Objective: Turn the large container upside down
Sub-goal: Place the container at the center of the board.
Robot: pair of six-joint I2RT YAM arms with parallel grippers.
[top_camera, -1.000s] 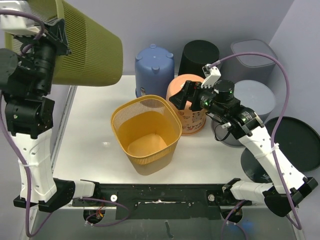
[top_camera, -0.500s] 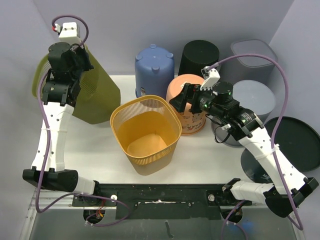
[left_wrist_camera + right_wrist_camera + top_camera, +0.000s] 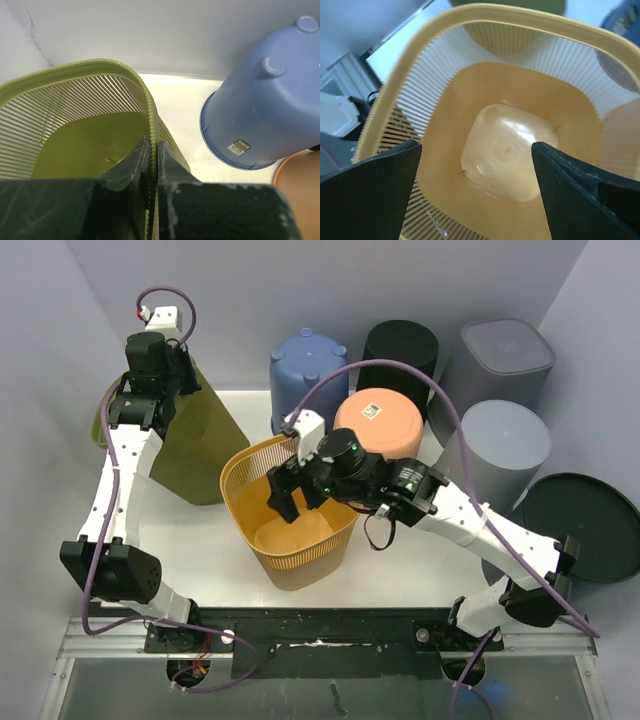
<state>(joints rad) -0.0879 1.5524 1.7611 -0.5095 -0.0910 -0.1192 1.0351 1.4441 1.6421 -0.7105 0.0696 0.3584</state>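
Large green container (image 3: pixel 205 445): rear left of table (image 3: pixel 195 540), near the inverted blue tub (image 3: pixel 308 375); its slatted rim pinched tight between the left jaws. Right jaws: spread wide over the yellow basket (image 3: pixel 300 550) mouth, well apart from the green container

left gripper (image 3: pixel 151 150) pinched on the rim of the green basket (image 3: pixel 75 125) — blue bucket (image 3: pixel 265 110) upside down to its right

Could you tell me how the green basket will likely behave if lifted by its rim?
The green basket is probably light, given thin slotted walls. Pinched at the rim by the left gripper, it may flex or swing.
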